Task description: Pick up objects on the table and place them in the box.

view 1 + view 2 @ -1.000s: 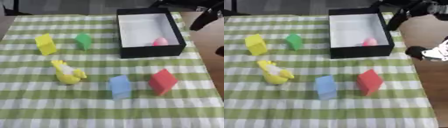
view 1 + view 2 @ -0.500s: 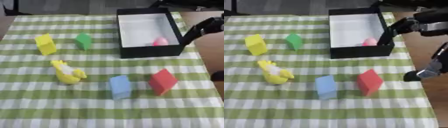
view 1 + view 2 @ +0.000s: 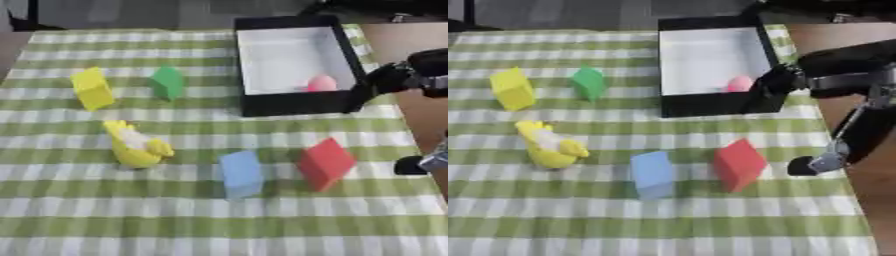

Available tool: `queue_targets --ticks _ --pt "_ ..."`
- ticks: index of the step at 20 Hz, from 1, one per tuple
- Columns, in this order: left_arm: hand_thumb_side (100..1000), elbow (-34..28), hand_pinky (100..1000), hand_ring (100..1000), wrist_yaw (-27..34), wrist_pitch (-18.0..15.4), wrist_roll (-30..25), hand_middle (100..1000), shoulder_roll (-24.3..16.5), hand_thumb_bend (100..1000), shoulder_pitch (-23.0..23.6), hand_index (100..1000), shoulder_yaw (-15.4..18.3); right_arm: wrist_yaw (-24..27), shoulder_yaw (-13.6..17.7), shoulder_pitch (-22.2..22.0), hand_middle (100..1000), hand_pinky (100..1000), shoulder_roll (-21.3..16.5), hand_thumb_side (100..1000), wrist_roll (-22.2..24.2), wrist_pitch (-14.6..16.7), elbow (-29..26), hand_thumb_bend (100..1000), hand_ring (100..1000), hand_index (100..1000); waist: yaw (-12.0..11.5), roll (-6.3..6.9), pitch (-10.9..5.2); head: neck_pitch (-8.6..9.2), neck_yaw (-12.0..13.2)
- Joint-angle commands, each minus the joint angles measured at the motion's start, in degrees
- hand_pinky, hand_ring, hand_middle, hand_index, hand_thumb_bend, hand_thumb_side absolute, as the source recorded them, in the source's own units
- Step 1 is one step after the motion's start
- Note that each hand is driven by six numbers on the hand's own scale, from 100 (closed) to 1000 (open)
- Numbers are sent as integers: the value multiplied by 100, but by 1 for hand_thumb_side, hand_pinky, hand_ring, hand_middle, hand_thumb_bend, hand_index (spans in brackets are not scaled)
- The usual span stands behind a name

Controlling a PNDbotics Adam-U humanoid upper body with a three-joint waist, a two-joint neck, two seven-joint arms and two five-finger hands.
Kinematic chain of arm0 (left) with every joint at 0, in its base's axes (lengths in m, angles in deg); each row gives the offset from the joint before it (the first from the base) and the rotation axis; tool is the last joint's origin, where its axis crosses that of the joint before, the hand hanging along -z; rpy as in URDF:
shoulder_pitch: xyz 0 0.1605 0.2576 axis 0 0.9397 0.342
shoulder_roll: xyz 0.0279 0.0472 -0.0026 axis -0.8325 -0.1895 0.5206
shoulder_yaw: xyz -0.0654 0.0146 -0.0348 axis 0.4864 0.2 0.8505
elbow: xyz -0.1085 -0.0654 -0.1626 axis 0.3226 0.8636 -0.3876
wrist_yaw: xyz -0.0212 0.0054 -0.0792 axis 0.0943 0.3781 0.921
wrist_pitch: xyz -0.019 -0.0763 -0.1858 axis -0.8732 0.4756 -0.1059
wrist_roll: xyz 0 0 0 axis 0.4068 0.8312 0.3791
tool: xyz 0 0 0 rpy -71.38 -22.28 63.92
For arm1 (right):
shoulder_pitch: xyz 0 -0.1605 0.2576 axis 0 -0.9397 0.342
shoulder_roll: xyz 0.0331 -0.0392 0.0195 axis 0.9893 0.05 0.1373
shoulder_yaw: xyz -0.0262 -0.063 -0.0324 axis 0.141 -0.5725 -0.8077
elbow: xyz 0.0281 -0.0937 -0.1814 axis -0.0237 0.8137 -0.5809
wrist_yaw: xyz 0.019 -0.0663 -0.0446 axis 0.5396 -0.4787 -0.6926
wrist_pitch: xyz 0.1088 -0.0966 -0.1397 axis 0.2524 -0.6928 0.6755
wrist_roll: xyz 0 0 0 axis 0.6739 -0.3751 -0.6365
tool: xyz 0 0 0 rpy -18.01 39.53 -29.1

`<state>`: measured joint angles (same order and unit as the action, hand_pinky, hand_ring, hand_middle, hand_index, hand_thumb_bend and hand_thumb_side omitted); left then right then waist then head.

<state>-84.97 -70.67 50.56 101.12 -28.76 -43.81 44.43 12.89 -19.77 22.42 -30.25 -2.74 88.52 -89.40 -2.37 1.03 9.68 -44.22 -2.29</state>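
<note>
Left eye view: a green-and-white checked cloth (image 3: 201, 220) carries a yellow block (image 3: 92, 89), a green block (image 3: 167, 83), a yellow duck (image 3: 134, 146), a blue block (image 3: 241, 173) and a red block (image 3: 325, 162); the black box (image 3: 297, 102) stands at the far right and holds one pink thing (image 3: 321, 83) in its near right corner. A black part of the hand reaches to the box's near right corner, and a dark tip shows at the right edge, just right of the red block. Right eye view: the right hand (image 3: 814, 164) hangs low at the cloth's right border, near the red block but apart from it; whether its fingers are spread or curled cannot be told, and it holds nothing visible. The left hand is out of sight. The red block, turned cornerwise and nearest the hand, is the likely next pick: approach from its right side, close across two flat faces rather than a corner, then lift clear of the box wall before lowering it inside, beside the pink thing.
</note>
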Motion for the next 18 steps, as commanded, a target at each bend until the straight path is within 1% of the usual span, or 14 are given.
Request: queue_targets --ticks 1,5,9,13,18 --pt "600 -68 703 741 7 -9 -26 781 -88 340 -69 845 6 -291 -123 109 811 884 97 296 -20 -215 -63 457 815 867 -4 -20 41 10 -17" --pt "601 -64 703 741 13 -8 -26 781 -78 340 -69 845 4 -590 -259 133 809 882 406 292 -20 -409 -63 456 813 866 -4 -14 57 10 -15" --pt "602 -66 703 741 17 -14 -30 781 -63 342 -76 845 -1 -891 -371 141 811 882 642 302 68 -480 -63 457 814 872 -13 -12 78 10 -12" --pt "602 -62 703 741 25 -16 -29 782 -51 339 -77 845 -4 -1095 -477 104 814 883 824 312 195 -589 -63 462 816 874 -22 -6 97 10 -15" --pt "605 -63 704 741 33 -16 -35 782 -35 336 -79 845 -11 -1380 -537 79 814 881 1018 315 251 -736 -63 460 817 874 -28 8 117 10 -24"
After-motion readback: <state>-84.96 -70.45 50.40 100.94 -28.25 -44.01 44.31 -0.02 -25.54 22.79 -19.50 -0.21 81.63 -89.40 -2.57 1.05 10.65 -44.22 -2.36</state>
